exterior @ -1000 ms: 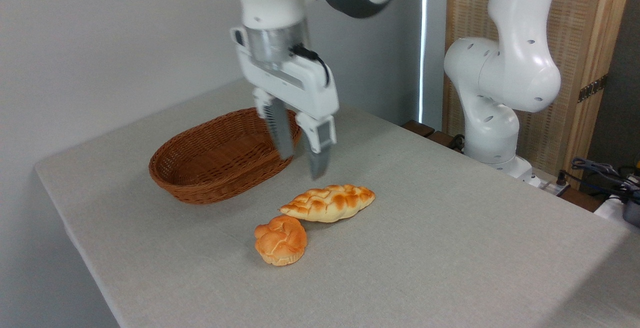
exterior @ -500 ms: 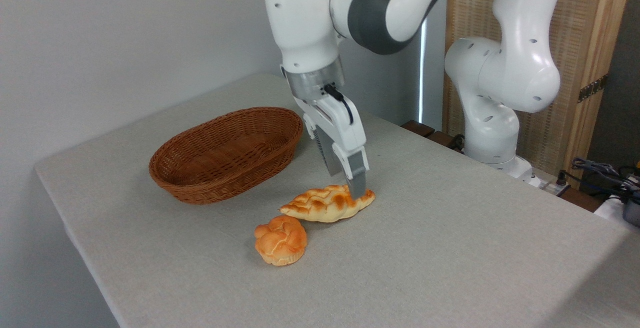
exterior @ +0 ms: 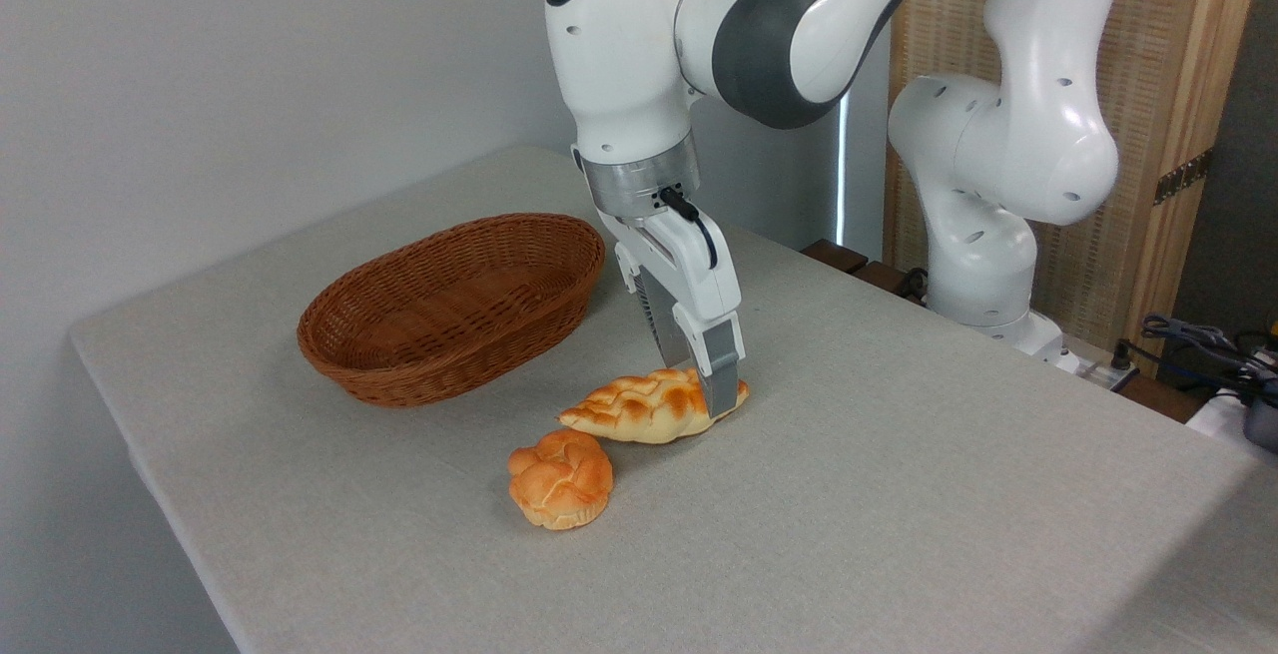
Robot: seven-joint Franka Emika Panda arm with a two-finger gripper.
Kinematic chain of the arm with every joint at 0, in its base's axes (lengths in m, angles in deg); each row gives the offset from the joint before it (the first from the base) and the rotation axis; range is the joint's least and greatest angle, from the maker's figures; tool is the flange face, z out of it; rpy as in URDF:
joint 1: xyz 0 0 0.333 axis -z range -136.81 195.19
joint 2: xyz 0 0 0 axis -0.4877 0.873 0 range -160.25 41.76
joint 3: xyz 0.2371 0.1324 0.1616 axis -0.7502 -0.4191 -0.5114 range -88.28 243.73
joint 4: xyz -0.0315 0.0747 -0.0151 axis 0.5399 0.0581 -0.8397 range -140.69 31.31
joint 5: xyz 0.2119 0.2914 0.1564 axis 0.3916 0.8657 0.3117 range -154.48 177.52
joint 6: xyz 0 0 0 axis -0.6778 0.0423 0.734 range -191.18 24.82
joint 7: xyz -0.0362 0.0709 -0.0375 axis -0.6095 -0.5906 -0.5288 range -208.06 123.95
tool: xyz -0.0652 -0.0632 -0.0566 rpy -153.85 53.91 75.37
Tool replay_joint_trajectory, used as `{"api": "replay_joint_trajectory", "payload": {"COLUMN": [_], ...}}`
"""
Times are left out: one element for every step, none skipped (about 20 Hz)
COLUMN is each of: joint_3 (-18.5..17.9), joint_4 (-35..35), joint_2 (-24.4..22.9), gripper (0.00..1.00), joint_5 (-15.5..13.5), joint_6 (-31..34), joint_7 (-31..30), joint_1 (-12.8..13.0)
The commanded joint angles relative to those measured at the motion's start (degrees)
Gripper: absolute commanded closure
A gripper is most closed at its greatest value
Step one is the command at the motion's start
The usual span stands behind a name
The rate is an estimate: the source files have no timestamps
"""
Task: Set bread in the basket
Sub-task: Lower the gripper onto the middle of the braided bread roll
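Both fingers [exterior: 711,396] have sunk lower, straddling the bread [exterior: 649,406]; grip unclear.

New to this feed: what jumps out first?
The white arm fills the top centre, its gripper down on the right end of the braided bread mid-table. An empty wicker basket sits left of it, and a round bun lies in front.

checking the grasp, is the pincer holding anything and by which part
Cannot be told: the pincer straddles the braided loaf's right end, which lies on the table.
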Motion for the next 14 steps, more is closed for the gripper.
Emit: {"api": "replay_joint_trajectory", "payload": {"joint_3": [-2.54, -2.55, -2.55, -2.55, -2.64, -2.64, -2.64, -2.64, -2.64, -2.72, -2.73, -2.73, -2.73, -2.73], "joint_4": [-0.57, -0.48, -0.39, -0.39, -0.39, -0.39, -0.39, -0.30, -0.30, -0.30, -0.13, -0.04, 0.05, 0.05], "joint_2": [-0.84, -0.84, -0.93, -0.93, -0.93, -0.93, -0.93, -0.93, -1.02, -1.11, -1.20, -1.28, -1.28, -1.55], "gripper": [0.00, 0.00, 0.00, 0.00, 0.00, 0.00, 0.00, 0.00, 0.00, 0.00, 0.00, 0.00, 0.00, 0.00], "joint_5": [0.87, 0.26, -0.01, -0.88, -2.02, -2.47, -2.47, -2.47, -2.47, -2.56, -2.91, -3.96, -5.10, -5.89], "joint_6": [-1.16, -1.24, -1.33, -1.42, -1.51, -1.51, -1.42, -1.42, -1.33, -1.33, -1.33, -1.33, -1.42, -1.42], "joint_7": [0.45, 0.45, 0.36, 0.36, 0.36, 0.45, 0.45, 0.36, 0.36, 0.36, 0.28, 0.28, 0.28, 0.28], "joint_1": [0.83, 0.83, 0.83, 0.91, 0.91, 0.91, 0.91, 0.83, 0.83, 0.83, 0.83, 0.83, 0.83, 0.83]}}
